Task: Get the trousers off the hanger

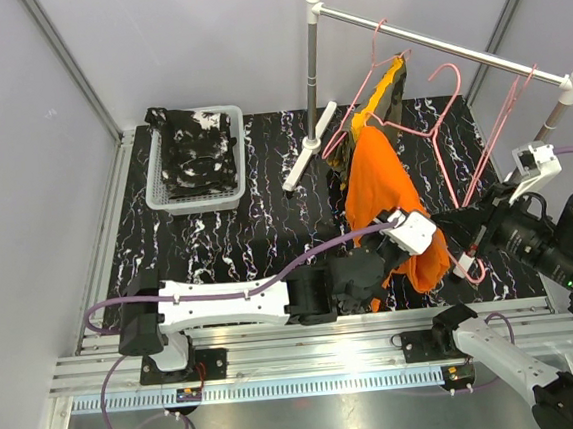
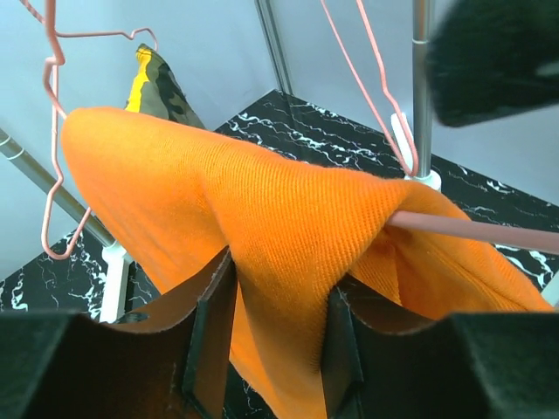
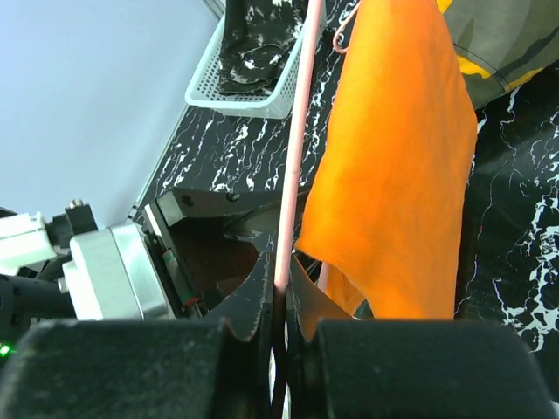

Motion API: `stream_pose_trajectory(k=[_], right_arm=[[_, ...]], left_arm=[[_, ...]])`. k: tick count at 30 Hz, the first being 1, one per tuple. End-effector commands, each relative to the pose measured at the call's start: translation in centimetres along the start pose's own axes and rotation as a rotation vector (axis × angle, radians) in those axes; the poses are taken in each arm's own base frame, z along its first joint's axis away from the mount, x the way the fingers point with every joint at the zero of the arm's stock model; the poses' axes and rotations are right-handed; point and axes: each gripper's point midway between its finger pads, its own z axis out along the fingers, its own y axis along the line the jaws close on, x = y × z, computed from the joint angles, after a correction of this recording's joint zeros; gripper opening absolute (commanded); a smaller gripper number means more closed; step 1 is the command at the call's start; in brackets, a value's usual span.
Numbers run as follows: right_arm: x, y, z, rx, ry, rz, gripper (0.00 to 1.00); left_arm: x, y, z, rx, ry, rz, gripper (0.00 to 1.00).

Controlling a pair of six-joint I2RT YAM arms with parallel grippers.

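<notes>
basket (image 1: 161, 199): far left on the table (image 1: 229, 240), well apart from the rack. Looks like the drop point.
black trousers (image 1: 196, 152): folded inside the basket, white speckles showing. I'd count this pair as done.
rack (image 1: 312, 72): upright post with a rail running right. Everything left to do hangs from it or sits just in front of it.
camouflage trousers (image 1: 388, 90): on a pink hanger on the rail, behind the orange pair. Neither arm is on them, so probably last in line.
orange trousers (image 1: 379, 181): draped over the bar of a pink hanger (image 3: 297, 131), hanging low between rack and arms. This is the pair in hand.
left gripper (image 2: 275, 323): fingers (image 2: 210, 349) sit either side of a hanging fold of the orange cloth, which touches both. Can't tell if the pinch is firm. It's placed low so a pull would drag the cloth off the bar.
right gripper (image 3: 281, 305): pressed together on the hanger wire near its end. My read is it's bracing the hanger so it doesn't swing or follow the cloth.
hanger hook: can't tell whether it's on the rail.
empty hangers (image 1: 446, 90): pink, on the rail to the right.
risk: cloth may snag on the bar end. A thin pinch may slip.
</notes>
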Motion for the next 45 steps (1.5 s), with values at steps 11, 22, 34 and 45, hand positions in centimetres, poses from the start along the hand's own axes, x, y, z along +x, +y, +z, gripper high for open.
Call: stream_pose_trajectory(k=[11, 22, 34, 45], right_arm=[[-4.5, 2.3, -1.1, -0.108, -0.237, -0.061, 0.0], [1.2, -3.5, 4.9, 0.054, -0.112, 0.003, 0.0], [6.4, -5.4, 7.6, 0.06, 0.024, 0.049, 0.0], [9.5, -7.0, 9.6, 0.076, 0.102, 0.058, 0.0]], left_arm=[[-5.9, 5.6, -1.1, -0.186, -0.131, -0.103, 0.0], [-11.0, 13.8, -6.8, -0.306, -0.253, -0.217, 0.0], [-14.8, 23.0, -12.5, -0.579, -0.349, -0.334, 0.0], [-18.2, 28.6, -15.8, -0.699, -0.402, -0.4, 0.0]])
